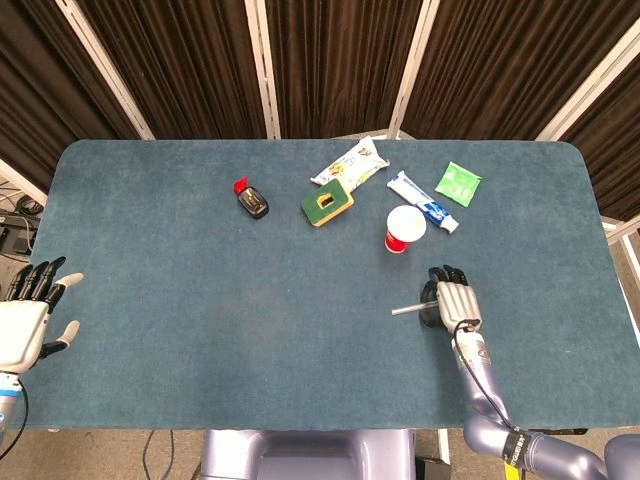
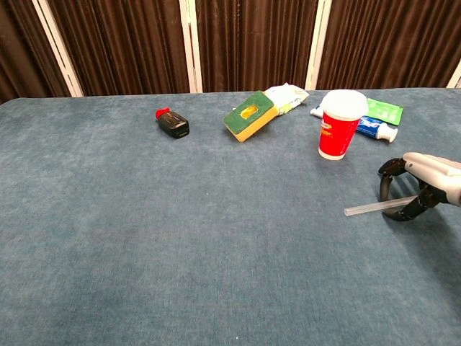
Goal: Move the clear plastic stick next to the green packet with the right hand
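Note:
The clear plastic stick (image 1: 405,310) (image 2: 364,210) lies flat on the blue table, front right. My right hand (image 1: 456,298) (image 2: 421,187) arches over its right end, with curled fingers on the far side and the thumb on the near side; the stick rests on the cloth between them, and that end is hidden. The green packet (image 1: 458,182) (image 2: 384,110) lies at the back right, well beyond the hand. My left hand (image 1: 25,315) hangs off the table's left edge with fingers spread and nothing in it.
A red cup with a white lid (image 1: 404,229) (image 2: 341,125) stands between the hand and a toothpaste tube (image 1: 422,201) (image 2: 374,127). Further left lie a green-and-yellow sponge (image 1: 327,203), a white packet (image 1: 350,162) and a small black bottle with a red cap (image 1: 250,199).

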`<state>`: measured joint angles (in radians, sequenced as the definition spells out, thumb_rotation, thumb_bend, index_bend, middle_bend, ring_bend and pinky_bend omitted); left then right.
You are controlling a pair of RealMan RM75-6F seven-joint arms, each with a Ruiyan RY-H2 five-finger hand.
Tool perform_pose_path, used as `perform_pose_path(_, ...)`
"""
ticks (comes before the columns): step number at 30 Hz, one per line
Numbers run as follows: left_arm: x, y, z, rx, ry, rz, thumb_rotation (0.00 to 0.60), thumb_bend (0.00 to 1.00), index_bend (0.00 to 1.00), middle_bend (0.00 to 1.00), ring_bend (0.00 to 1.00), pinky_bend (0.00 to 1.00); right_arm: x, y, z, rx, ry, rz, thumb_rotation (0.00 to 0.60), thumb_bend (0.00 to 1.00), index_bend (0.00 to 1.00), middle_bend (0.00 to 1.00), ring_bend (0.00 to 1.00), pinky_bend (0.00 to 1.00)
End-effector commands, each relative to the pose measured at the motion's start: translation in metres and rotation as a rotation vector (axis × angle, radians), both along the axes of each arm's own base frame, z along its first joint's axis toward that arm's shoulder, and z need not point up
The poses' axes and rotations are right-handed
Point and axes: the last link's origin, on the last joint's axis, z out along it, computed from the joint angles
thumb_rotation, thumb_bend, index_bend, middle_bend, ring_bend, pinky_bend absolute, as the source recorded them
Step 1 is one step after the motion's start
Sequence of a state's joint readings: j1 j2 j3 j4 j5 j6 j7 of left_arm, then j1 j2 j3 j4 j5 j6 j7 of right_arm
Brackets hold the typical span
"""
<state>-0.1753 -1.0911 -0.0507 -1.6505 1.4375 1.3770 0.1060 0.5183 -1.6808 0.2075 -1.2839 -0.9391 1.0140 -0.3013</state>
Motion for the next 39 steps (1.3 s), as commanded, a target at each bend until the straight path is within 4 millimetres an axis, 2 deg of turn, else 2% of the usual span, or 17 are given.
perform_pose_path(1, 0.000, 0.000, 0.000, 0.000, 0.000, 0.000, 0.600, 0.38, 0.21, 0.00, 0.00, 0.00, 0.000, 0.000, 0.000, 0.000, 0.001, 0.000, 0.600, 0.30, 0.52, 0.14, 0.00, 0.00)
perform_pose_path(6, 0.000, 0.000, 0.000, 0.000, 0.000, 0.000, 0.600, 0.38, 0.21, 0.00, 0.00, 0.00, 0.000, -0.001, -0.001, 0.004, 0.000, -0.004, 0.600, 0.37, 0.53, 0.14, 0.00, 0.00)
perform_pose_path(23, 0.000, 0.000, 0.000, 0.000, 0.000, 0.001, 0.600, 0.38, 0.21, 0.00, 0.00, 0.00, 0.006, 0.002, 0.001, 0.005, -0.025, 0.001, 0.600, 0.39, 0.54, 0.14, 0.00, 0.00)
perform_pose_path(36, 0.000, 0.000, 0.000, 0.000, -0.002, 0.001, 0.600, 0.38, 0.21, 0.00, 0.00, 0.00, 0.038, -0.005, 0.042, -0.089, -0.138, 0.062, 0.600, 0.38, 0.55, 0.14, 0.00, 0.00)
perform_pose_path(39, 0.000, 0.000, 0.000, 0.000, -0.002, 0.001, 0.600, 0.38, 0.21, 0.00, 0.00, 0.00, 0.051, -0.007, 0.061, -0.140, -0.243, 0.053, 0.600, 0.38, 0.55, 0.15, 0.00, 0.00)
